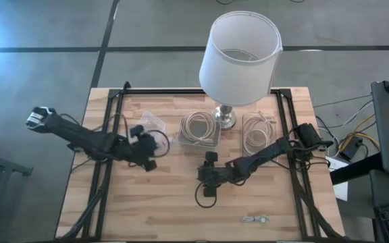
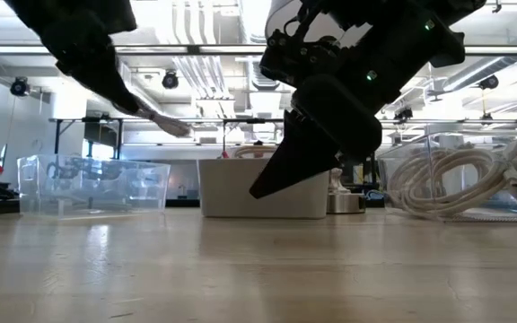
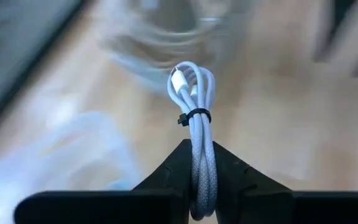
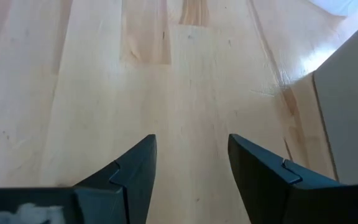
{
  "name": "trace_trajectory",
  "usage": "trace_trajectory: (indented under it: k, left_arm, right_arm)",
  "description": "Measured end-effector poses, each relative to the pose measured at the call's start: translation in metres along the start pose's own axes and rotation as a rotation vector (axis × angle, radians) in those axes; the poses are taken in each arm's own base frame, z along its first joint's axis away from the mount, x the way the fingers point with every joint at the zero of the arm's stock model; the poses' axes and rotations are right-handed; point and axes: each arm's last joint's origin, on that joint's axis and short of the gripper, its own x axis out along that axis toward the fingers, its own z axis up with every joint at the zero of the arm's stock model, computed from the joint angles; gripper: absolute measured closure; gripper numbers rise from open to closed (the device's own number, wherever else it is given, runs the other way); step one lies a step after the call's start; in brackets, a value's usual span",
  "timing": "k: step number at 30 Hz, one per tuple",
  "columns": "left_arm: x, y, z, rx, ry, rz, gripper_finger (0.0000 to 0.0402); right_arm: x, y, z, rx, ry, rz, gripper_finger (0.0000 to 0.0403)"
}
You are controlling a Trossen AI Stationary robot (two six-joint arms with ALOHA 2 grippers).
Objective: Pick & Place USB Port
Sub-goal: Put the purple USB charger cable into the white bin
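A bundled USB cable (image 3: 197, 134) is held in the left gripper (image 3: 199, 186), whose fingers are clamped on the lower part of the bundle. In the high view the left gripper (image 1: 142, 150) is placed over the left half of the wooden table (image 1: 161, 202), near a clear plastic tray (image 1: 148, 123).

The cable is pale, woven-sheathed and folded into a narrow loop, cinched by a small dark tie (image 3: 194, 114); a white connector is seen at the upper end. It is judged light, soft and limp, so the free loop above the tie is likely to sway or sag when carried. The braided sheath is expected to give fair friction. A hold close to the tie, across the bundled strands, is judged the most secure.

The right gripper (image 4: 191, 163) is spread apart and empty, low over bare, smooth, pale-grained wood near the table's centre (image 1: 209, 177).

A white open box (image 1: 200, 128) holding coiled cable, a second clear container (image 1: 258, 131) of coiled white cable, and a lamp (image 1: 240, 48) with a white drum shade on a metal base are noted behind. A further small cable (image 1: 254, 219) lies near the table's front edge.
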Motion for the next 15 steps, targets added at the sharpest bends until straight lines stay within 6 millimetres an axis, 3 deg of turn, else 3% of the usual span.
trace_trajectory:
  k: [8, 15]
  left_arm:
    - [-0.024, 0.038, -0.023, -0.157, 0.025, 0.326, 0.0361]
    - [-0.015, 0.048, -0.051, -0.282, 0.176, 0.381, 0.0357]
  right_arm:
    - [0.000, 0.001, 0.000, 0.021, 0.000, 0.003, 0.0208]
    - [-0.001, 0.004, -0.001, 0.080, 0.000, 0.008, 0.0209]
